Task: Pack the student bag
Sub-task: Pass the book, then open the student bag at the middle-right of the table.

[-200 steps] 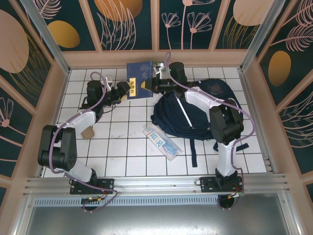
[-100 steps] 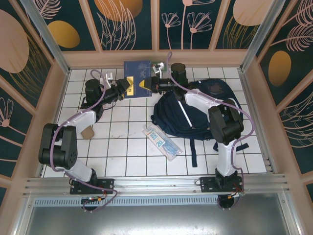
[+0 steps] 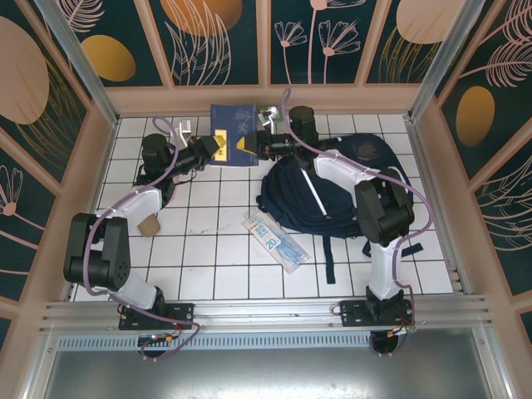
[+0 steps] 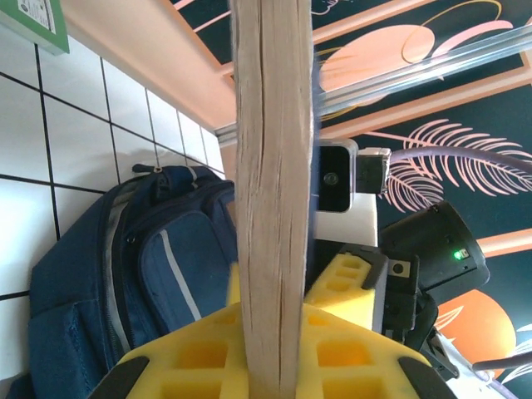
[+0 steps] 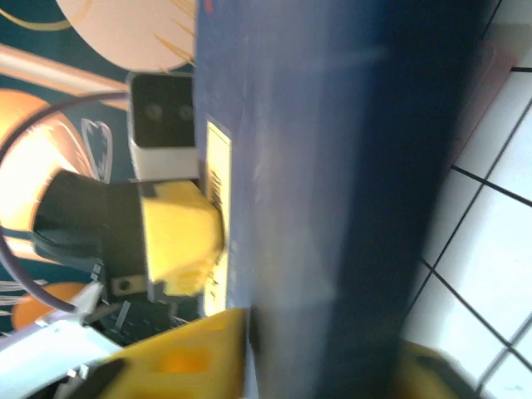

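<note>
My left tool (image 3: 218, 148) is clenched on a blue book (image 3: 235, 133). In its wrist view the pale page edge runs between my 2 yellow fingers (image 4: 199, 349), which press on it from both sides. The book is raised off the white tiled surface (image 3: 208, 266), just beyond the far-left corner of the student bag (image 3: 320, 195). Its cover, with a yellow label, shows to the overhead camera.

My right tool (image 3: 256, 146) meets the same book from the bag's side, opposite the left one. Its wrist view is blurred: the blue cover runs between the yellow fingers, and I cannot tell whether they press on it or stand clear of it.

The student bag lies flat on the surface under my right arm, dark navy with a thin white stripe across it and black straps trailing toward the near edge. A clear flat packet (image 3: 274, 241) lies at the bag's near-left edge; I cannot tell whether they touch. A small brown item (image 3: 150, 224) sits well to the left of the bag, beside my left arm.
</note>
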